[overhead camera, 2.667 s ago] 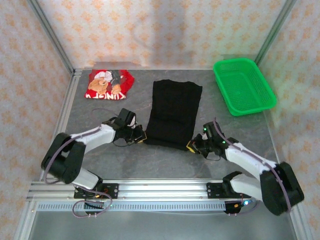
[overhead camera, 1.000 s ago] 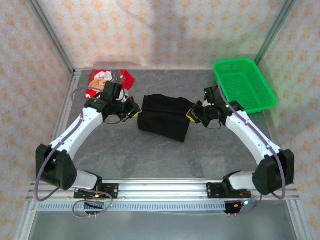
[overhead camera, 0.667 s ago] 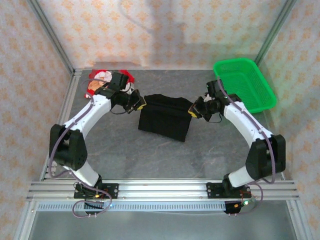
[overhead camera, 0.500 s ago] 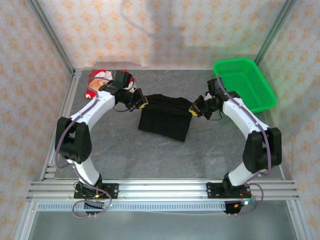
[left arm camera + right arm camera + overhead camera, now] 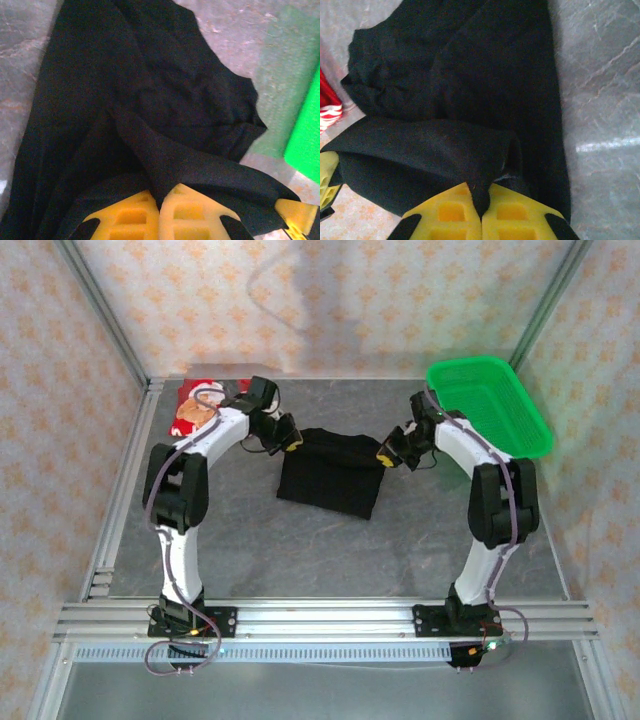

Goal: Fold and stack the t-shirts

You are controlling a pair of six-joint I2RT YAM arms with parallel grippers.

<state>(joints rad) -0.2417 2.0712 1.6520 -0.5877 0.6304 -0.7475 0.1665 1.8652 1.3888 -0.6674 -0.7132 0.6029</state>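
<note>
Worktop: we saw a grey, marbled worktop (image 5: 250, 540) boxed in by walls papered in an orange pattern.
Black t-shirt: the black t-shirt (image 5: 330, 480) lay doubled over into a rough rectangle near the middle of the worktop, between the two arms.
Left pincer: the left pincer (image 5: 293, 443) sat at the shirt's far left corner. In the left wrist view its yellow pads (image 5: 130, 217) were pressed together with a ridge of black cloth nipped between them.
Right pincer: the right pincer (image 5: 384, 456) sat at the shirt's far right corner. In the right wrist view it was likewise clamped on a fold of the same black cloth.
Red t-shirt: the red t-shirt (image 5: 190, 415) with its cartoon print lay in the far left corner of the worktop, partly behind the left arm and apart from the black one.
Basket: a green basket (image 5: 490, 410) stood at the far right, just beside the right arm. We could not tell whether they touched.
</note>
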